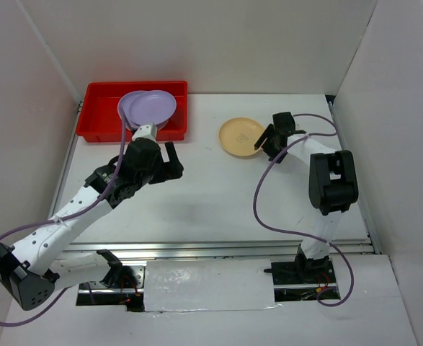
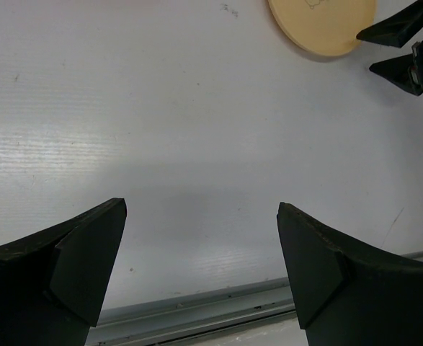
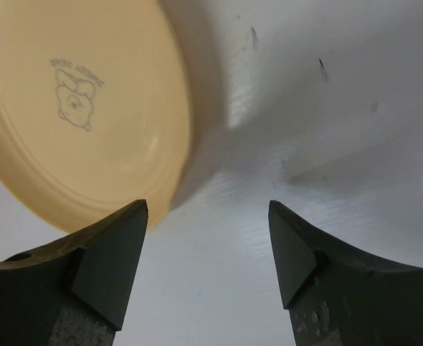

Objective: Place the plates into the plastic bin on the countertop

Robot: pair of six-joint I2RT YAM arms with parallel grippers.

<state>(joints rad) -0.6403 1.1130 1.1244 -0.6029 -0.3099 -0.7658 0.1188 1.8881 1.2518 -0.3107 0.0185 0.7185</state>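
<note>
cream plate [image 1: 241, 135] lies flat on the countertop [image 1: 197, 202], right of the bin [image 1: 99, 130] that holds two purple plates [image 1: 153, 107]. right gripper [image 3: 207, 216] is spread wide with the rim just by one finger, so it should shift over until the rim sits between the fingers, then pinch. left gripper [image 2: 202, 209] hangs agape and empty near the bin; its arm hides part of the bin's front, and any plates under the purple ones can't be made out.

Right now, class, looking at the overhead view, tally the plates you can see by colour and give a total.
purple plates: 2, overlapping inside the red bin
yellow plate: 1, flat on the countertop
Total: 3 plates visible; any others hidden beneath the purple pair cannot be told.
</note>
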